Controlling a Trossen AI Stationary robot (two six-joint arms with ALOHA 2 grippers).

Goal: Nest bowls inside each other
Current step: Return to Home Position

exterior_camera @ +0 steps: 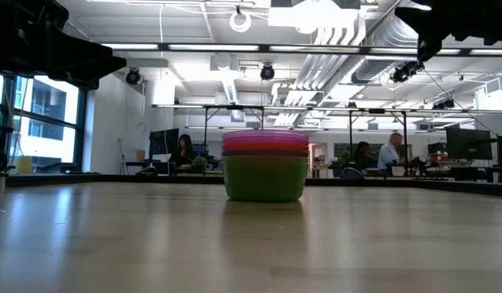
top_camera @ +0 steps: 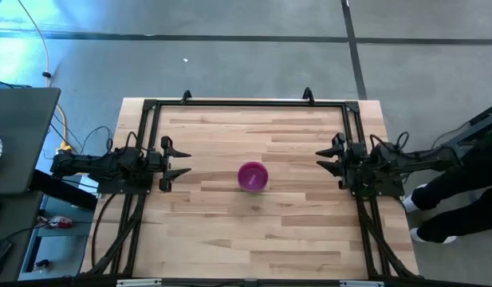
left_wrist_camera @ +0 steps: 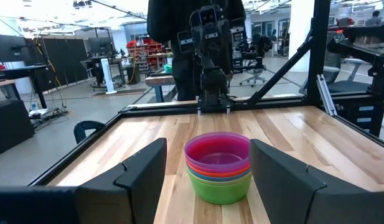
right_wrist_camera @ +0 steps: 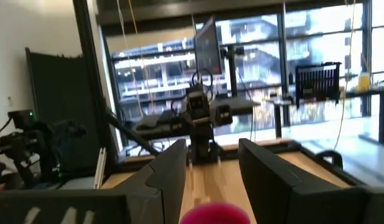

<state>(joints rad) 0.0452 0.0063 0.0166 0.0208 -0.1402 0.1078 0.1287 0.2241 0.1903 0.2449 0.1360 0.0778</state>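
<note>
The bowls stand nested in one stack [top_camera: 253,176] at the table's middle, the green one at the bottom on the wood and a purple rim with a magenta-pink inside on top [left_wrist_camera: 218,165]. In the low view the stack [exterior_camera: 265,165] sits upright. Its pink top [right_wrist_camera: 215,214] shows at the edge of the right wrist view. My left gripper [top_camera: 179,163] hangs open near the table's left side, well clear of the stack. My right gripper [top_camera: 328,158] hangs open near the right side, also apart from it.
A black frame [top_camera: 246,104] runs along the table's far, left and right edges. The wood around the stack is bare [top_camera: 253,231]. A person's dark clothing and white shoes [top_camera: 425,215] stand beside the table's right edge. People sit at desks in the room behind [exterior_camera: 389,153].
</note>
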